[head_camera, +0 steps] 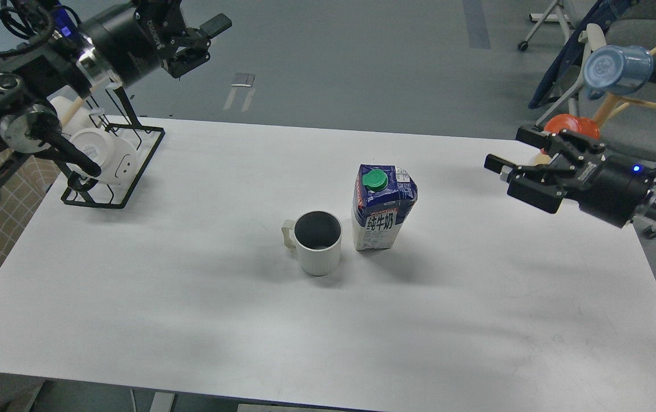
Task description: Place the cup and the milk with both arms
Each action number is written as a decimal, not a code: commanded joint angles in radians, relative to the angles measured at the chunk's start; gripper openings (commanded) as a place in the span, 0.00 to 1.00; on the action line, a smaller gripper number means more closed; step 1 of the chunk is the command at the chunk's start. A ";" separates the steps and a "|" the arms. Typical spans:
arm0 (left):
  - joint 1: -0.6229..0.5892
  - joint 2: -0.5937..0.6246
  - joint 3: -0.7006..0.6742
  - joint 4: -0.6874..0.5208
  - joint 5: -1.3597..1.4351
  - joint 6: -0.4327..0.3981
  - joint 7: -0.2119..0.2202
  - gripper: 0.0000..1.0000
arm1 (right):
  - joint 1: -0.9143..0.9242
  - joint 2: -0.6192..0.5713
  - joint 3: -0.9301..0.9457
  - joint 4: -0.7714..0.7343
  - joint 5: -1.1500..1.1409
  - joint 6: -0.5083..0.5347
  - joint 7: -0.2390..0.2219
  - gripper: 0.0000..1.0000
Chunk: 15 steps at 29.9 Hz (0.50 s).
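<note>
The cup [318,242] stands upright mid-table, just beside the milk [383,207] on its right. Both grippers hang empty and spread, left gripper [201,41] far back, right gripper [519,160] at the table's edge. A careless pass could topple the tall carton into the cup.

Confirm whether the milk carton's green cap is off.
No, the green cap sits screwed on top of the milk carton, which stands upright.
</note>
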 commanded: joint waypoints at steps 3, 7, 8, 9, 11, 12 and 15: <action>-0.007 -0.037 -0.024 0.034 -0.005 0.002 -0.002 0.96 | 0.070 -0.017 0.207 -0.069 0.303 0.258 0.000 0.90; -0.012 -0.104 -0.074 0.141 -0.007 -0.001 -0.003 0.96 | 0.072 0.104 0.383 -0.279 0.547 0.423 0.000 0.94; -0.013 -0.132 -0.086 0.178 -0.007 -0.002 -0.002 0.96 | 0.076 0.160 0.408 -0.360 0.600 0.458 0.000 1.00; -0.013 -0.146 -0.094 0.200 -0.007 -0.002 -0.003 0.96 | 0.081 0.188 0.416 -0.402 0.621 0.475 0.000 1.00; -0.017 -0.179 -0.109 0.241 -0.008 -0.004 -0.003 0.96 | 0.089 0.244 0.434 -0.483 0.657 0.500 0.000 1.00; -0.018 -0.216 -0.126 0.289 -0.011 -0.004 -0.002 0.96 | 0.099 0.315 0.457 -0.566 0.695 0.524 0.000 1.00; -0.044 -0.296 -0.146 0.410 -0.047 -0.051 0.023 0.99 | 0.104 0.481 0.516 -0.762 0.807 0.560 0.000 1.00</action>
